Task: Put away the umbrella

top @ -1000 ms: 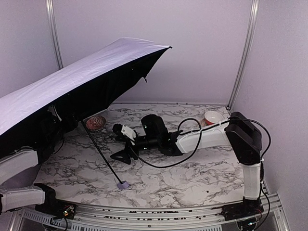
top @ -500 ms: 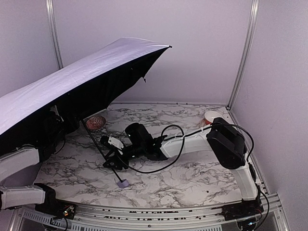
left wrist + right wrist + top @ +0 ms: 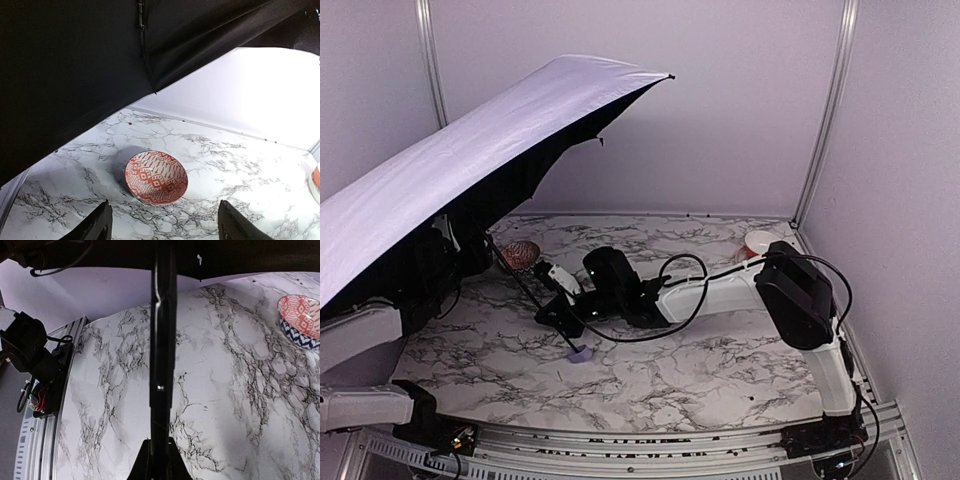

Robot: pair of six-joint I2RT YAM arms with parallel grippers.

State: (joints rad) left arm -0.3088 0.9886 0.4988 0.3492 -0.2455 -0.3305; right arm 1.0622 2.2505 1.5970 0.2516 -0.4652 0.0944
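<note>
A: Checking right gripper (image 3: 157,454), state?
B: Clamped tight on the umbrella (image 3: 450,170) shaft (image 3: 162,340), near the lavender handle (image 3: 579,352).
A: Umbrella location?
B: Open, tilted. Canopy at 10 o'clock in top view, handle low by marble table (image 3: 740,370) around 7 o'clock, contact unclear.
A: Left gripper (image 3: 162,230)?
B: Jaws wide apart, holding nothing. Red patterned bowl (image 3: 156,177) at its 12 o'clock.
</note>
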